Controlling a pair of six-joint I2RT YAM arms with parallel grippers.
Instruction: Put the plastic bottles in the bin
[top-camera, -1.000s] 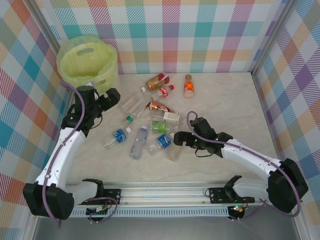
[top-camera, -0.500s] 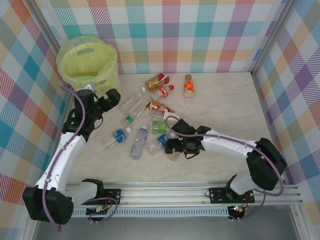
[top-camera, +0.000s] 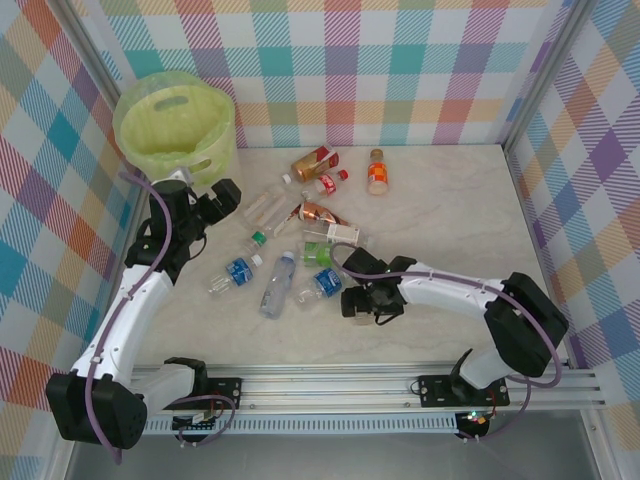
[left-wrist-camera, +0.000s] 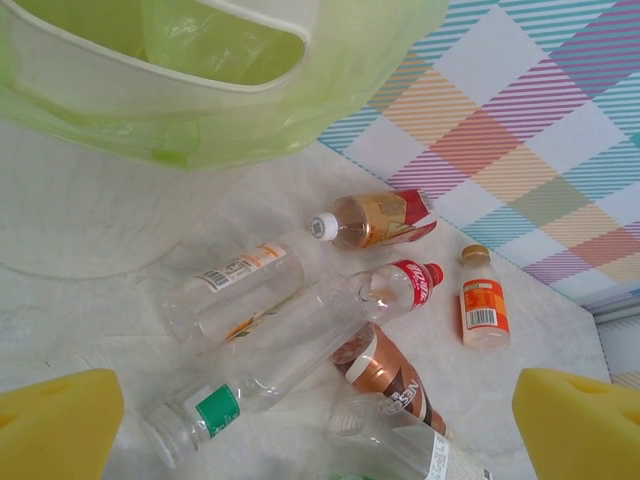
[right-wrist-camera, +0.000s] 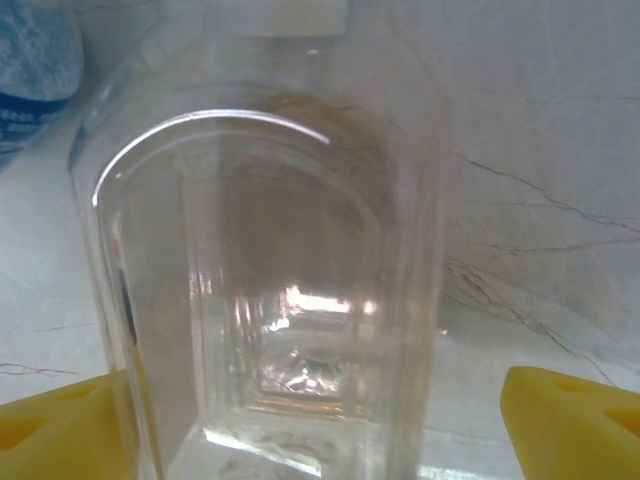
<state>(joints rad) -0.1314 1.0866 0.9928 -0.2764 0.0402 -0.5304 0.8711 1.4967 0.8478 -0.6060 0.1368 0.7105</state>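
Left pincer (top-camera: 225, 195): jaws wide apart, nothing between the pads. It hangs just beside the bin (top-camera: 200, 150), on the bin's near right side.

Right pincer (top-camera: 358, 300): well away from the bin, to its right and nearer my bases. The jaws are apart and straddle a clear bottle (right-wrist-camera: 270, 280) lying on the table (top-camera: 460, 220). My right pad (right-wrist-camera: 570, 420) stands off from it. The left pad sits at its wall, and I cannot tell if it touches. No grip.

The plastic bottles (top-camera: 278, 283) lie scattered on the table to the right of the bin. The orange-label bottle (top-camera: 377, 172) lies farthest right of it.
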